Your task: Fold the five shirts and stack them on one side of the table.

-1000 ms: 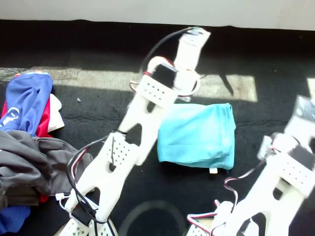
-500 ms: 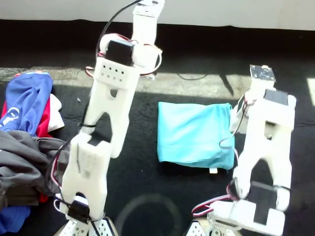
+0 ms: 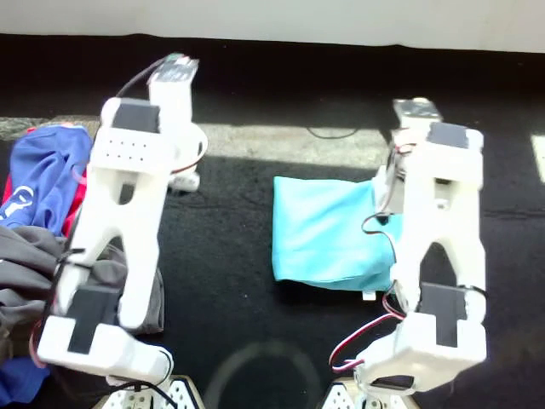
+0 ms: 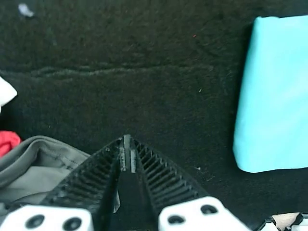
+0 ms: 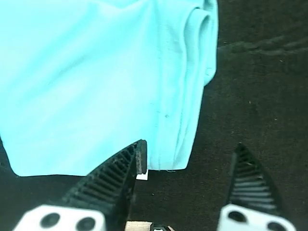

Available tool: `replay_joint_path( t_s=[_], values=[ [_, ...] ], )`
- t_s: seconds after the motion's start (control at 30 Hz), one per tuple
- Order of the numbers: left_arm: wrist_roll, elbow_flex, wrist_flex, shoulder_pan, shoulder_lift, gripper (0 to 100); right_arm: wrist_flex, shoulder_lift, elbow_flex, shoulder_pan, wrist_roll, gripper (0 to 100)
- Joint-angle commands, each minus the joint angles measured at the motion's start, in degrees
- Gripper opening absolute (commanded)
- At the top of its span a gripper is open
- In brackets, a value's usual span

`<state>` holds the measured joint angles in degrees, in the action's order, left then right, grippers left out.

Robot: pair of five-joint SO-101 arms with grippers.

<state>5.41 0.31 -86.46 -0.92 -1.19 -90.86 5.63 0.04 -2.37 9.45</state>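
- Heap of unfolded shirts (image 3: 34,256) sits at the left side of the table (image 3: 221,281), grey over blue and red; it is partly behind the left arm (image 3: 128,213) and cut by the frame, so counting them is guesswork
- Folded turquoise shirt (image 3: 328,230) lies mid-table, and the right gripper (image 5: 190,154) hovers spread wide over its rolled edge; a careless pinch there could drag the fold open
- Left gripper (image 4: 126,147) is clamped on nothing, just beside the grey shirt (image 4: 29,163); closed like that, it risks shoving cloth rather than catching it
- Small white tag (image 5: 141,176) at the hem is too small to identify
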Motion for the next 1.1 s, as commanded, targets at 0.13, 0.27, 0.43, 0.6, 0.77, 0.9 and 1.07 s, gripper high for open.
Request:
replay_joint_path(
  t_s=[0.13,0.27,0.43,0.6,0.77,0.9,1.07],
  values=[
    [-6.7,17.9,10.8,-9.6,-9.5,1,2.1,3.2,-2.6,1.6,-3.0,29.6],
    [-7.4,24.0,15.7,-11.4,-9.9,1,2.0,3.9,-2.2,1.9,-4.7,35.7],
    [-7.3,32.4,25.1,-11.5,-9.9,1,2.2,4.1,-2.1,1.9,-4.4,36.5],
    [-7.4,40.7,35.3,-11.6,-9.8,1,5.2,8.1,-2.0,1.8,-4.7,36.5],
    [-7.3,47.1,43.3,-11.6,-9.8,1,8.9,16.8,-2.6,1.9,-6.3,36.5],
    [-7.2,50.2,48.2,-11.6,-9.8,1,11.7,21.5,-2.6,1.9,-6.3,36.4],
    [-7.2,50.9,49.8,-11.5,-9.7,1,12.0,25.1,-2.6,1.6,-6.2,19.8]
  ],
)
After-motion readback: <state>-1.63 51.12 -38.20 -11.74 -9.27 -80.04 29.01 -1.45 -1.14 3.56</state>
